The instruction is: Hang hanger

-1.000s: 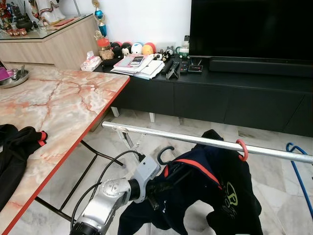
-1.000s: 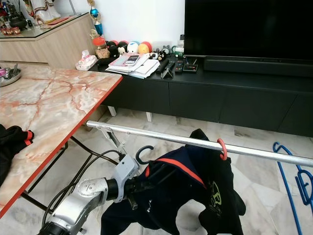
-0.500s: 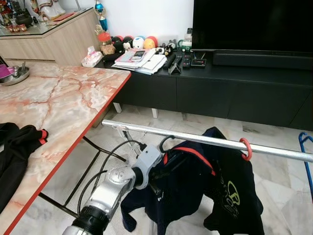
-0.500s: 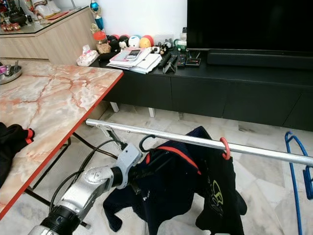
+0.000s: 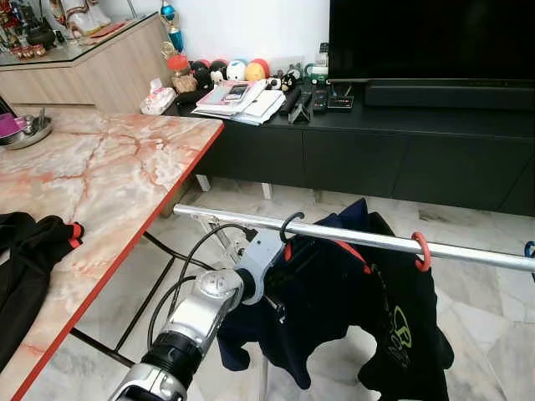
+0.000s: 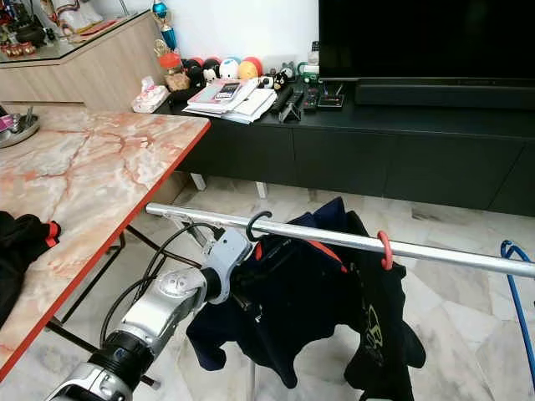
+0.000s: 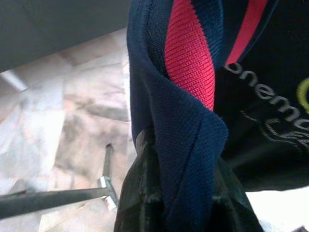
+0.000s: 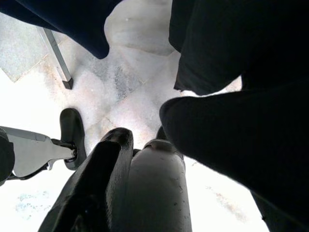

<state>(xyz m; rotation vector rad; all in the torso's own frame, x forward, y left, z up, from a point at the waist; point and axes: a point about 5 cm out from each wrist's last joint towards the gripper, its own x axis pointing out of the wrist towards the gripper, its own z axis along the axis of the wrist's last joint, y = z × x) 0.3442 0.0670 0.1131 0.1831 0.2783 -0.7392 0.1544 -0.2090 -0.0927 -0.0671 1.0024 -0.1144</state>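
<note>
Fingers of the left gripper (image 5: 269,280) are clamped on the navy shirt (image 5: 334,309) at its red-trimmed collar. At twelve o'clock above it, the hanger (image 5: 290,227) hook sits over the metal rail (image 5: 351,237). Right gripper (image 8: 140,193): fingers pressed together. Farther off stands the black TV console (image 5: 393,150).

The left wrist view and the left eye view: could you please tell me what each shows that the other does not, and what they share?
The left wrist view alone gives the close-up: the navy shirt's red-striped collar bunched between the left gripper's jaws, shut on it. The left eye view alone gives the metal rail, the black hanger hook at it, the red hook, the marble table and the TV. Both share the navy shirt and the tiled floor.
</note>
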